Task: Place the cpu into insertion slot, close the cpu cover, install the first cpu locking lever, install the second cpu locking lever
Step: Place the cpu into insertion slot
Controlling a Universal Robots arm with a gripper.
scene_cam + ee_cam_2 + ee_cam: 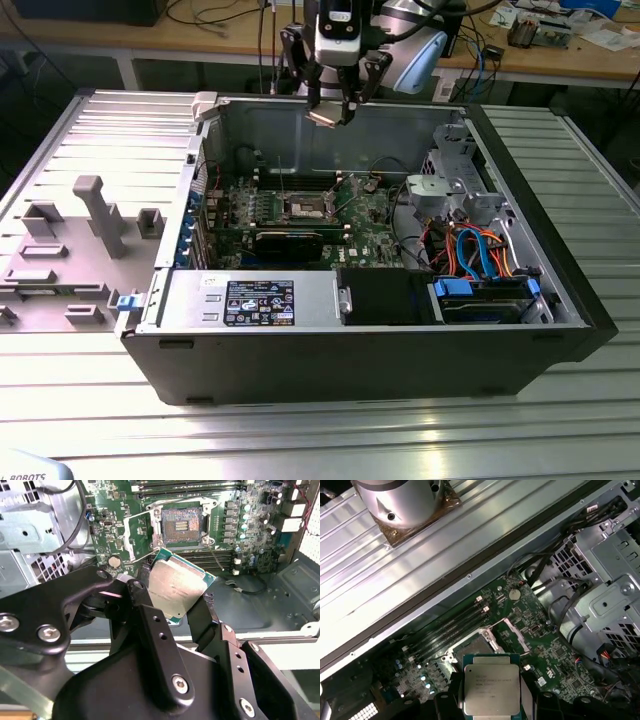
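Black gripper (pixel 172 594) (pointing down) pinches the cpu (pixel 178 584) high above the insertion slot (pixel 182 525)

Robotics lab: an industrial arm (pixel 415 50) hangs its tool (pixel 328 108) over an opened desktop computer case (pixel 350 365), its green motherboard (pixel 375 215) exposed, on a ribbed metal surface (pixel 320 440). A grey fixture tray (pixel 60 250) of moulded blocks lies by the surface's edge at the exterior view's left. Behind, a wooden surface (pixel 570 62) carries loose cables (pixel 215 15) and small electronic parts (pixel 540 30).
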